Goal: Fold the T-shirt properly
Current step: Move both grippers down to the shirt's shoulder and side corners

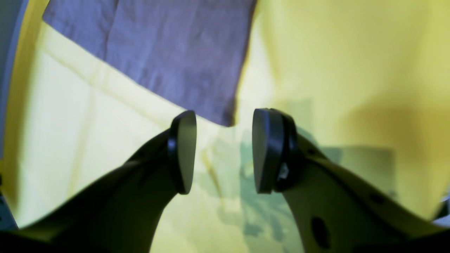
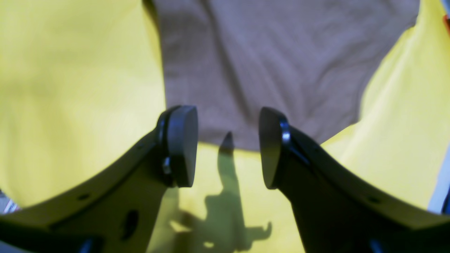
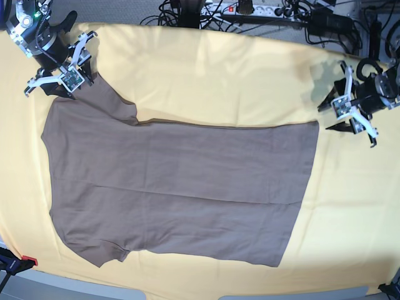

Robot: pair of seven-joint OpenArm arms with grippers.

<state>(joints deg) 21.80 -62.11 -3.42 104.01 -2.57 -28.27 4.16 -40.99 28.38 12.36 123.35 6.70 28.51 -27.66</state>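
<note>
The taupe-brown T-shirt [image 3: 181, 187] lies spread flat on the yellow cloth [image 3: 237, 75], neck end to the left and hem to the right. My left gripper [image 3: 337, 119] hovers just outside the hem's far corner. In the left wrist view that gripper [image 1: 225, 151] is open with nothing between the fingers, and the T-shirt's corner [image 1: 168, 52] ends just beyond the fingertips. My right gripper [image 3: 62, 65] is over the far sleeve at the top left. In its wrist view the right gripper [image 2: 228, 147] is open and empty, above the edge of the T-shirt's sleeve [image 2: 274, 63].
A power strip [image 3: 250, 9] and tangled cables [image 3: 325, 25] lie behind the cloth's far edge. A dark clamp with a red tip [image 3: 12, 262] sits at the near left corner. The yellow cloth reaches the table's front edge.
</note>
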